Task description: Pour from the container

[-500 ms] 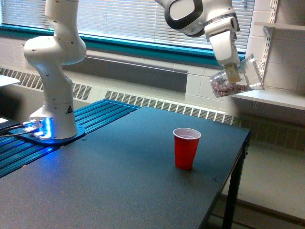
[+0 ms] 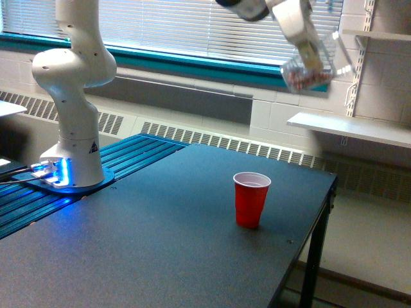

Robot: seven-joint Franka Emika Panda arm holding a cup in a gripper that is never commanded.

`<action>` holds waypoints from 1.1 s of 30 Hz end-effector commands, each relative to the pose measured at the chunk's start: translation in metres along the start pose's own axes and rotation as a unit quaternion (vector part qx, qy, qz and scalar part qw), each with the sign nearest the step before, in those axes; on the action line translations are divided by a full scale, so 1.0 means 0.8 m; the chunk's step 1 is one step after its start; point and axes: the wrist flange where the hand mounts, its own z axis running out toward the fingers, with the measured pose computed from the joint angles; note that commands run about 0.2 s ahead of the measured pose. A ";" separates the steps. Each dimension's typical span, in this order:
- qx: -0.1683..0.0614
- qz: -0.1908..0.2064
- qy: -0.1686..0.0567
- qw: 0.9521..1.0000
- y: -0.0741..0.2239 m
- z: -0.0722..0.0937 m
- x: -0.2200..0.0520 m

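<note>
Pincer (image 2: 313, 59) clamped on small clear plastic container (image 2: 309, 69), reddish bits inside.
Opaque red plastic cup (image 2: 251, 199) stands far below me, toward the exterior view's right.

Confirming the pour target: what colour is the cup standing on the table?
Red, with a pale inside, on the cup; the exterior view shows it.

An opaque red plastic cup (image 2: 251, 199) stands alone near the far right edge of the dark table (image 2: 160, 244), open surface around it on every side. The white robot base (image 2: 74, 128) occupies the far left corner; a white wall shelf (image 2: 350, 128) juts out beyond the table's far right corner.
</note>
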 end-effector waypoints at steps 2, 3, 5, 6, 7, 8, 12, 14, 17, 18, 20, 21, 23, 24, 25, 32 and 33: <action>-0.019 0.030 -0.040 0.999 0.015 0.025 -0.038; -0.021 0.031 -0.044 0.998 0.016 0.027 -0.043; -0.024 0.034 -0.052 0.998 0.020 0.033 -0.054; -0.026 0.035 -0.058 0.997 0.021 0.036 -0.061; -0.027 0.036 -0.062 0.997 0.023 0.038 -0.066; -0.028 0.035 -0.066 0.997 0.023 0.040 -0.072; -0.031 0.036 -0.078 0.996 0.025 0.046 -0.096; -0.029 0.039 -0.085 0.995 0.026 0.046 -0.108; -0.029 0.042 -0.092 0.994 0.028 0.046 -0.123; -0.030 0.043 -0.094 0.994 0.029 0.046 -0.129; -0.030 0.045 -0.096 0.994 0.031 0.045 -0.139; -0.030 0.046 -0.097 0.994 0.032 0.044 -0.144; -0.036 0.047 -0.094 0.994 0.036 0.043 -0.155; -0.034 0.051 -0.097 0.993 0.038 0.042 -0.160; -0.032 0.055 -0.099 0.993 0.042 0.042 -0.163; -0.039 0.074 -0.118 0.990 0.067 0.049 -0.198; -0.040 0.076 -0.122 0.989 0.072 0.051 -0.203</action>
